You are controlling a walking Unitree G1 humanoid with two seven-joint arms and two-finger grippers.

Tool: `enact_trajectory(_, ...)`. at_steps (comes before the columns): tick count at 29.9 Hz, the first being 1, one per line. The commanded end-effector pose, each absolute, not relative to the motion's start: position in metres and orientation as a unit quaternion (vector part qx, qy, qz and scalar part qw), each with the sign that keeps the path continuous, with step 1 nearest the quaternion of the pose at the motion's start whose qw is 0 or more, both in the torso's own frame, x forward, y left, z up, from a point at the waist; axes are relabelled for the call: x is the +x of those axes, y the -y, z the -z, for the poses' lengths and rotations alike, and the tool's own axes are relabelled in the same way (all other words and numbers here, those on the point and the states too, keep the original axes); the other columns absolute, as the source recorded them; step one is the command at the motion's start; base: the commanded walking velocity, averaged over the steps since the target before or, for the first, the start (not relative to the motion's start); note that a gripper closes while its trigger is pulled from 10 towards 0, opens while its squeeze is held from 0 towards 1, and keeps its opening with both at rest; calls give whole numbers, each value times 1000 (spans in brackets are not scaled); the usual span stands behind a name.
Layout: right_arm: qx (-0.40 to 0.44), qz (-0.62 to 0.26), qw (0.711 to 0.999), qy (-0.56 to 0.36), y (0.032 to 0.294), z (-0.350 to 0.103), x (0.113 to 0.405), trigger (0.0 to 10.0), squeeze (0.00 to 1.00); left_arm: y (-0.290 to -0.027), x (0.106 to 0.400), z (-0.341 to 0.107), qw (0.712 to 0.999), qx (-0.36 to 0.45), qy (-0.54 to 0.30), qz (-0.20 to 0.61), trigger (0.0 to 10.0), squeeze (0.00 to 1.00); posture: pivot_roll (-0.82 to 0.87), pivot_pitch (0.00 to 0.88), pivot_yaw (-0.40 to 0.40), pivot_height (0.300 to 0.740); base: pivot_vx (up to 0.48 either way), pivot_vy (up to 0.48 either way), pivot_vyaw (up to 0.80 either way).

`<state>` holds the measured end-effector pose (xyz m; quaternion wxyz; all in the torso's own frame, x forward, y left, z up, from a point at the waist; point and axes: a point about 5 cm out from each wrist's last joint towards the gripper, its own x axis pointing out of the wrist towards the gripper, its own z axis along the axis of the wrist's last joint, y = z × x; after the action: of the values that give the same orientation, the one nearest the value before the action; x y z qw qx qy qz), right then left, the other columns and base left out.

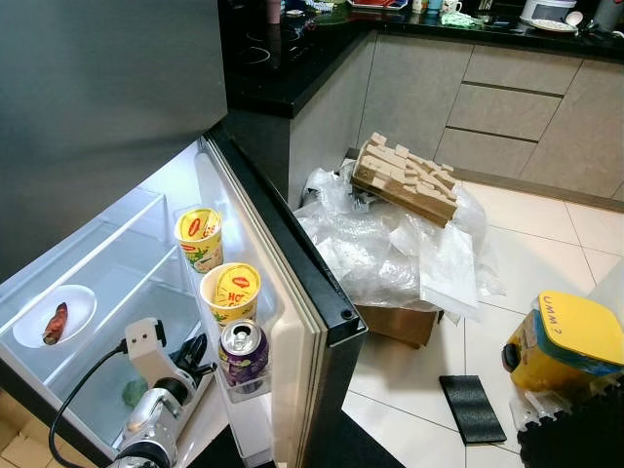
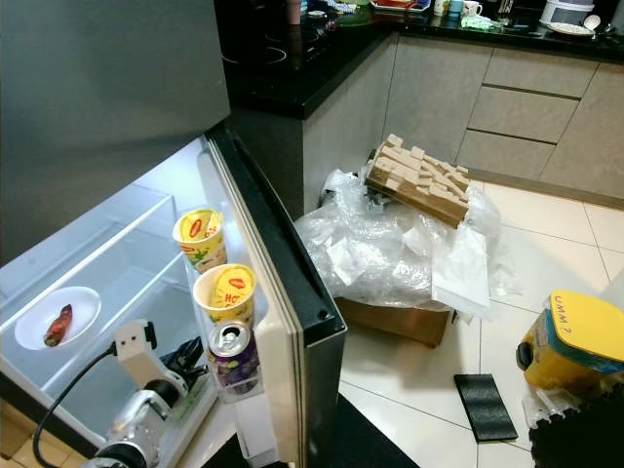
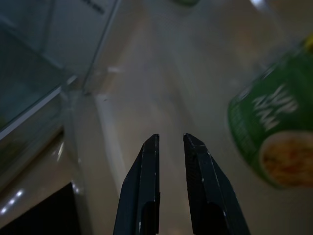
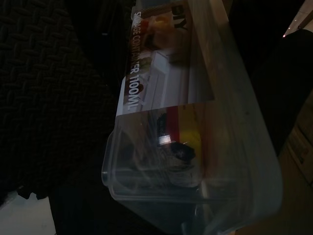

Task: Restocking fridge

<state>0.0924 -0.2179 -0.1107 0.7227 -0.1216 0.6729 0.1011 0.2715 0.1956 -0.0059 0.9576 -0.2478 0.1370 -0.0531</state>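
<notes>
Aluminium is what the purple drink can is made of — thin-walled, smooth and likely slippery, though heavy enough if full, so I would grip it around the middle of the body, not by the rim. It is standing upright in the fridge door shelf, just beside two paper noodle cups, which look light and easy to crush. The left gripper is hanging inside the fridge beside that shelf, its fingers nearly pressed together with a narrow gap and nothing between them.

A white plate with a reddish piece of food is sitting on the glass shelf — well apart from the arm. Room is tight: the door shelf's front lip and the open door edge are closing in on one side. The right gripper's state I cannot tell; its wrist view is showing a clear plastic storage container.
</notes>
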Motion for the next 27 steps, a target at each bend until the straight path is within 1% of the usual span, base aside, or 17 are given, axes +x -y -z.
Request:
enact_trajectory(1, -111, -104, 724, -672, 214, 111, 92, 10000, 0, -178, 279, 0, 957, -247, -128, 88, 10000, 0, -90, 0, -8, 740, 0, 0, 0)
enact_trajectory(2, -111, -104, 724, -673, 214, 111, 92, 10000, 0, -172, 282, -1, 955, -249, -126, 96, 10000, 0, -90, 0, -7, 740, 0, 0, 0)
enact_trajectory(3, -111, -104, 724, -673, 214, 111, 92, 10000, 0, -172, 282, -1, 955, -249, -126, 96, 10000, 0, -90, 0, -7, 740, 0, 0, 0)
enact_trajectory(6, -110, -103, 725, -672, 214, 111, 92, 10000, 0, -152, 290, -8, 951, -257, -116, 129, 10000, 0, -90, 0, -7, 740, 0, 0, 0)
enact_trajectory(7, -110, -103, 725, -672, 214, 111, 93, 10000, 0, -146, 292, -11, 950, -257, -113, 139, 10000, 0, -94, 0, -3, 740, 0, 0, 0)
enact_trajectory(8, -110, -103, 725, -672, 214, 111, 93, 10000, 0, -146, 292, -11, 950, -257, -113, 139, 10000, 0, -94, 0, -3, 740, 0, 0, 0)
enact_trajectory(11, -108, -102, 727, -670, 213, 111, 96, 10000, 0, -126, 299, -18, 944, -259, -105, 174, 10000, 0, -102, 0, 1, 740, 0, 0, 0)
enact_trajectory(12, -108, -102, 727, -670, 213, 111, 96, 10000, 0, -126, 299, -18, 944, -259, -105, 174, 10000, 0, -102, 0, 1, 740, 0, 0, 0)
enact_trajectory(14, -107, -101, 729, -669, 212, 110, 98, 10000, 0, -115, 301, -21, 940, -260, -105, 194, 10000, 0, -105, 0, 3, 740, 0, 0, 0)
enact_trajectory(16, -106, -99, 730, -668, 212, 110, 99, 10000, 0, -112, 301, -21, 939, -260, -106, 200, 10000, 0, -108, 0, 5, 740, 0, 0, 0)
enact_trajectory(21, -104, -96, 730, -669, 213, 110, 99, 10000, 0, -118, 290, -9, 938, -254, -134, 195, 10000, 0, -110, 0, 8, 740, 0, 0, 0)
enact_trajectory(23, -103, -95, 730, -669, 214, 110, 98, 10000, 0, -130, 279, 4, 941, -238, -163, 179, 10000, 0, -109, 0, 10, 740, 0, 0, 0)
enact_trajectory(24, -103, -95, 730, -669, 214, 110, 98, 10000, 0, -130, 279, 4, 941, -238, -163, 179, 10000, 0, -109, 0, 10, 740, 0, 0, 0)
enact_trajectory(27, -102, -95, 729, -670, 214, 110, 98, 10000, 0, -150, 259, 23, 942, -224, -204, 142, 10000, 0, -104, 0, 9, 740, 0, 0, 0)
